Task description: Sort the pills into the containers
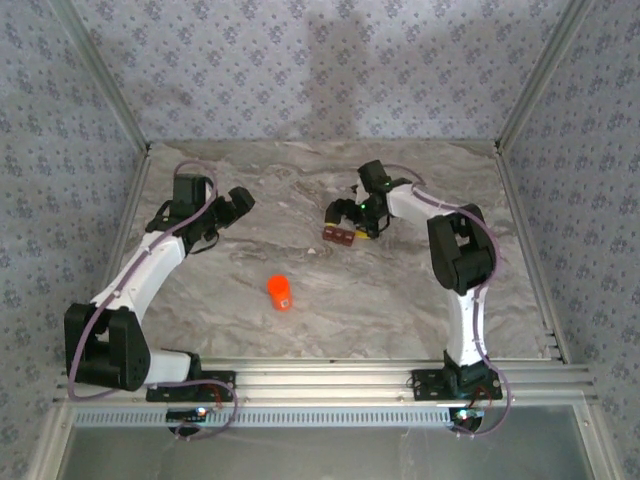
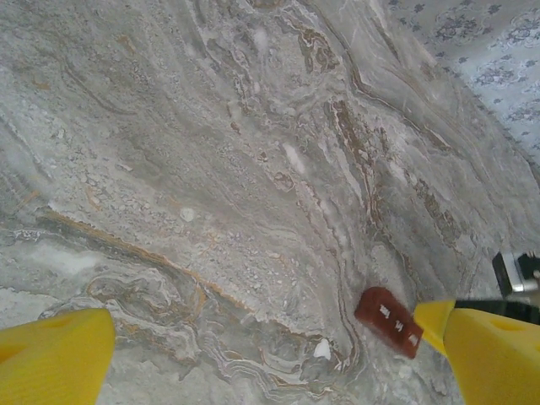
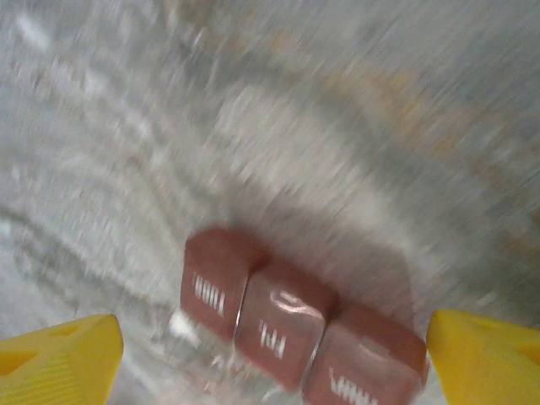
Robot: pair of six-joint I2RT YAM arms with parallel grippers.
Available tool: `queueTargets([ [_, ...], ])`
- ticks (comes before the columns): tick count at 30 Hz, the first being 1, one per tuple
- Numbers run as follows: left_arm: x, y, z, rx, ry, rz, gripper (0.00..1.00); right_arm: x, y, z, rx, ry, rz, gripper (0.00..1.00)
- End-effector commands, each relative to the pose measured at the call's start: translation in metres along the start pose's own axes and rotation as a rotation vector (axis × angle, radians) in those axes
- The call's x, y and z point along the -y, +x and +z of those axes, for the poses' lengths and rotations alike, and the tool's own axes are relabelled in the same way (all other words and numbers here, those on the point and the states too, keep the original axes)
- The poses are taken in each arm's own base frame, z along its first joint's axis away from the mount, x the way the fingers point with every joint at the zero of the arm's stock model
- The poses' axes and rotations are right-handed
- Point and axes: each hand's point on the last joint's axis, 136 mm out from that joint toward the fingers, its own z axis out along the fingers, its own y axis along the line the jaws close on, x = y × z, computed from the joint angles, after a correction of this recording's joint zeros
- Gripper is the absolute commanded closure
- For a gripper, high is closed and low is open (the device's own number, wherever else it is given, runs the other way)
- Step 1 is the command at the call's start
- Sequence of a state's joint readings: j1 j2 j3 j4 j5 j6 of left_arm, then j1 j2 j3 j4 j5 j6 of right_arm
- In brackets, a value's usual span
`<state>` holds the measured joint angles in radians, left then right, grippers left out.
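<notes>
The containers (image 3: 287, 325) are a dark reddish-brown strip of three joined square compartments with white lettering on shut lids, lying on the marble table. My right gripper (image 3: 274, 337) hovers just above the strip, open, one yellow finger on each side; the view is blurred. From above, the right gripper (image 1: 350, 222) sits over the containers (image 1: 340, 236) at centre back. A small white bit, maybe a pill (image 3: 180, 323), lies by the strip's left end. My left gripper (image 2: 263, 325) is open with nothing between its fingers; the containers (image 2: 388, 316) lie beside its right finger, with a white speck (image 2: 322, 348) nearby.
A bright orange bottle (image 1: 280, 292) stands upright in the middle of the table, nearer the arm bases than either gripper. The left gripper (image 1: 238, 203) hangs left of centre. Patterned walls and metal frame posts (image 1: 520, 100) close in the table at the back and sides.
</notes>
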<state>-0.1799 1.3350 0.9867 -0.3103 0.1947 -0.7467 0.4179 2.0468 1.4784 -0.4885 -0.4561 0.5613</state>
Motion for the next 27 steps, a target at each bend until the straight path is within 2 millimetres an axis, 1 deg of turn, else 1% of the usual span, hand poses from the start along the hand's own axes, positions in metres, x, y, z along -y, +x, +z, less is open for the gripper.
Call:
queueTargets([
  [1,0.008,-0.005,0.003,0.011,0.019,-0.001,0.01,-0.045,0.030,-0.016,-0.015,-0.098,-0.071,0.05],
  [3,0.008,-0.005,0.006,0.006,0.020,-0.004,0.01,-0.046,0.050,-0.023,-0.023,-0.061,-0.099,0.06],
  [4,0.008,-0.004,0.007,0.002,0.022,-0.007,0.00,-0.044,0.054,-0.028,-0.010,-0.032,-0.114,0.06],
  [7,0.011,-0.005,0.009,-0.003,0.035,-0.012,0.00,-0.021,0.048,-0.047,0.072,0.123,-0.144,0.06],
  [10,0.015,-0.007,0.012,-0.008,0.052,-0.016,0.00,0.002,0.031,-0.056,0.096,0.326,-0.294,0.07],
  [12,0.017,-0.008,0.014,-0.011,0.054,-0.019,0.00,0.007,0.025,-0.050,0.064,0.381,-0.369,0.08],
  [13,0.019,-0.010,0.015,-0.013,0.058,-0.018,0.00,0.009,0.023,-0.045,0.041,0.402,-0.407,0.10],
  [17,0.026,-0.014,0.022,-0.026,0.074,-0.025,0.00,0.004,0.021,-0.021,-0.037,0.416,-0.495,0.17],
  [20,0.030,-0.016,0.028,-0.036,0.084,-0.033,0.00,-0.002,0.025,-0.007,-0.064,0.401,-0.520,0.19],
  [27,0.031,-0.013,0.041,-0.065,0.079,-0.038,0.00,-0.009,0.035,0.012,-0.098,0.383,-0.553,0.19],
])
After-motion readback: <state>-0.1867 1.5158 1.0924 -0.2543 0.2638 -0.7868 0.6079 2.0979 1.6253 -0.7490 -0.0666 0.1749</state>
